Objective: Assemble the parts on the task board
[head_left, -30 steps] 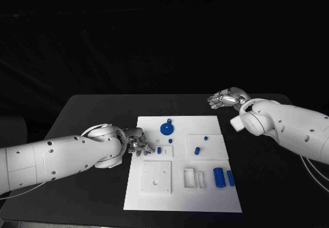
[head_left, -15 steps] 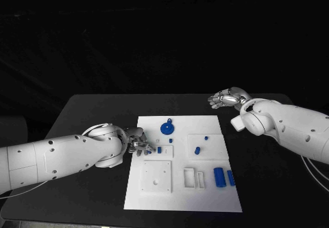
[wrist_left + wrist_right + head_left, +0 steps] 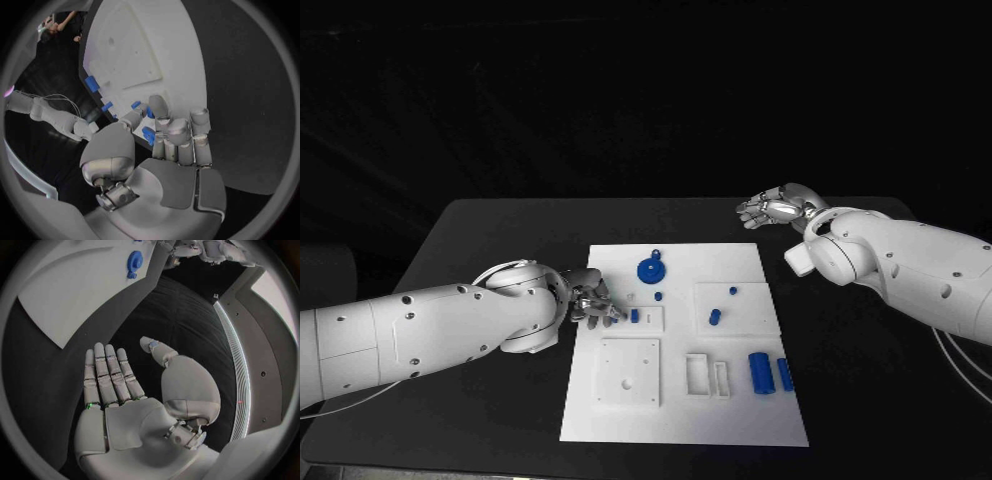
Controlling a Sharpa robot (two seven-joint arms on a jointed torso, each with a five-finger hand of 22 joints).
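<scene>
nothing moved since before | left robot hand grips blue part | right robot hand spread, empty

White task board lies flat mid-table, small blue parts scattered on it (one seemingly disc-shaped).

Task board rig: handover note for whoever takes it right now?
Left hand: at the board's left edge, pinching a small blue part.
Right hand: open, empty, over the bare table past the board's far right corner.
On the board: blue disc at the far end, two blue cylinders near the right edge, small blue pieces mid-board.
Done: one part picked. Left: seat it, then the rest.
</scene>
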